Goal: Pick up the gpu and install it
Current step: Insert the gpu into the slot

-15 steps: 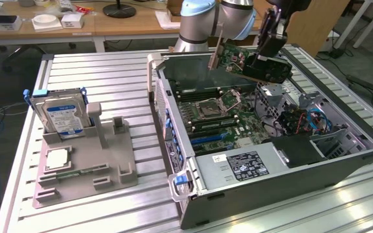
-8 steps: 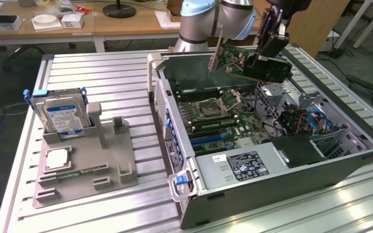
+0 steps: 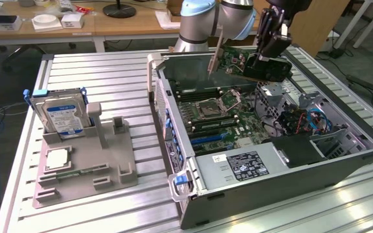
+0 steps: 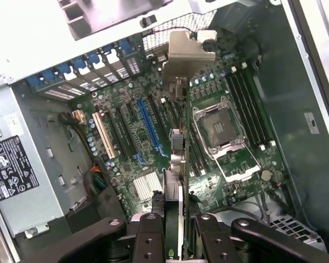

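Am watching jaws clamping on gpu [image 3: 238, 60], holding it tilted above open computer case [image 3: 290, 179], over case's motherboard [image 3: 219, 121]; gpu's metal bracket [image 4: 189, 49] hanging nearest case's slotted rear wall.

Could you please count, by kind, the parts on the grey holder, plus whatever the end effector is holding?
Silver hard drive with blue-and-white label: 1
Small square silver-topped chip: 1
Thin green memory strip, lying flat: 1
gpu, flat circuit card with silver-grey bracket, gripped by the end effector: 1
Total: 4
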Controlling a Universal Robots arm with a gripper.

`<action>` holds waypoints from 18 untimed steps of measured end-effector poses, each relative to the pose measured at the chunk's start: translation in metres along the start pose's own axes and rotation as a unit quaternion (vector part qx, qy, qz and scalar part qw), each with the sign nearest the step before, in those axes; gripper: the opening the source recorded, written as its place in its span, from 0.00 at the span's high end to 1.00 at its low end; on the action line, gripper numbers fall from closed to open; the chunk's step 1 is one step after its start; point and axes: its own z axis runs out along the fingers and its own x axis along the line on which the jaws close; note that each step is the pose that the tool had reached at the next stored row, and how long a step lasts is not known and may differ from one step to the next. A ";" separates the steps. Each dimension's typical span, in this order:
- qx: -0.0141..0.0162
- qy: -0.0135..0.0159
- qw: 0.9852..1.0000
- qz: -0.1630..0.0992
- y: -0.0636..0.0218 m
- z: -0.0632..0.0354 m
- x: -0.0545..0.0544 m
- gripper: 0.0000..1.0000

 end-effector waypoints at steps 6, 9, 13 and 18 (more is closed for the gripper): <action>0.000 0.001 0.999 -0.036 0.0000 0.0001 0.000 0.74; 0.000 0.002 0.998 -0.056 0.0000 0.0004 0.000 0.74; 0.000 0.003 0.997 -0.081 0.0000 0.0007 0.000 0.74; -0.001 0.004 0.994 -0.112 -0.0001 0.0011 0.000 0.74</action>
